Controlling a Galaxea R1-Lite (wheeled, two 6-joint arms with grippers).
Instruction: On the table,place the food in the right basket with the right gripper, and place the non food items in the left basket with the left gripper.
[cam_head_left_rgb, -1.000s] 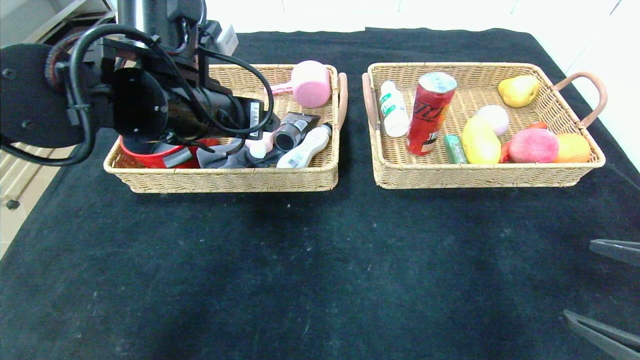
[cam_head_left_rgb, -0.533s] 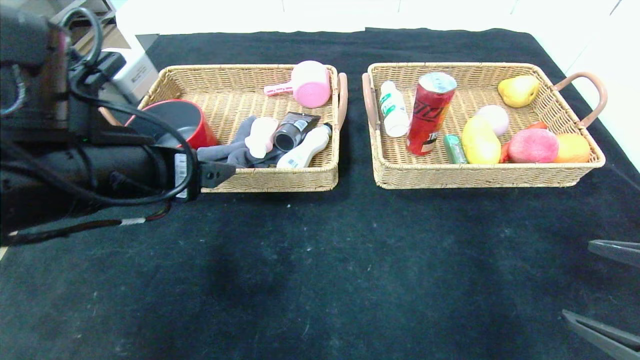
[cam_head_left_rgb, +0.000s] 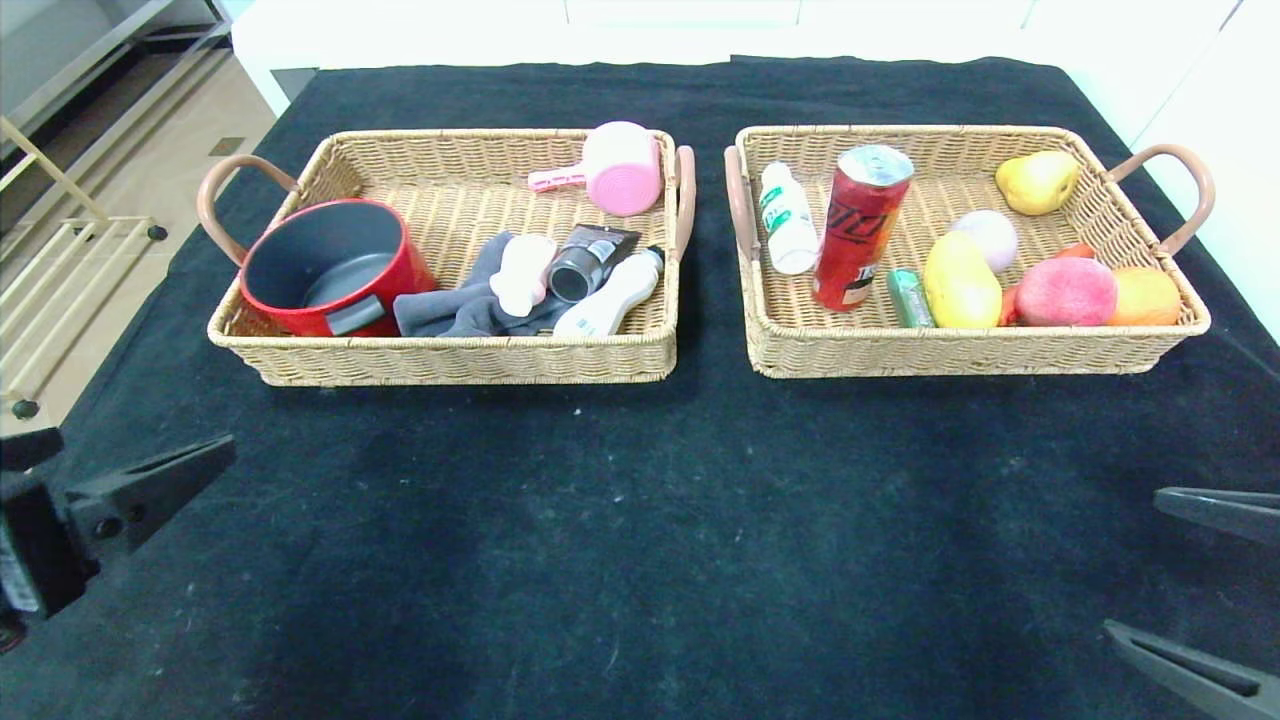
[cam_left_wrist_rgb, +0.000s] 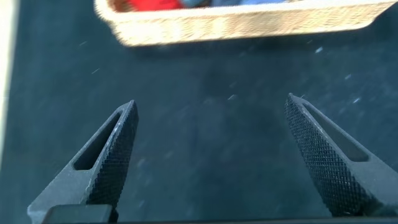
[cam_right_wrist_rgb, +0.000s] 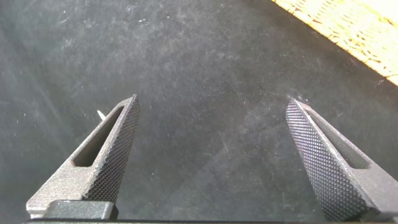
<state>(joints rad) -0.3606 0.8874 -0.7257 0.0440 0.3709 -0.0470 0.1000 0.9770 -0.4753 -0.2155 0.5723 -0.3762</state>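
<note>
Both baskets filled, both grippers apart and holding nothing.

On the table (cam_head_left_rgb: 640, 500), left basket (cam_head_left_rgb: 450, 355) near the far left corner: white curvy bottle (cam_head_left_rgb: 610, 297), dark printed tube (cam_head_left_rgb: 588, 262) and pale pink squeeze tube (cam_head_left_rgb: 524, 272) together by its near rim, beside a grey cloth (cam_head_left_rgb: 450, 308), a red pot (cam_head_left_rgb: 325, 268) and a pink scoop (cam_head_left_rgb: 615, 168). Right basket (cam_head_left_rgb: 960, 352) near the far right corner: small white bottle (cam_head_left_rgb: 787, 217) and tall red can (cam_head_left_rgb: 860, 227) at its left wall, peach (cam_head_left_rgb: 1066, 291) by the near rim among a mango (cam_head_left_rgb: 960, 280) and a pear (cam_head_left_rgb: 1037, 181). Left gripper (cam_left_wrist_rgb: 211, 158) low at the near left edge, jaws wide, empty; right gripper (cam_right_wrist_rgb: 214, 162) at the near right edge, jaws wide, empty. Nothing between grippers and baskets except bare cloth.
</note>
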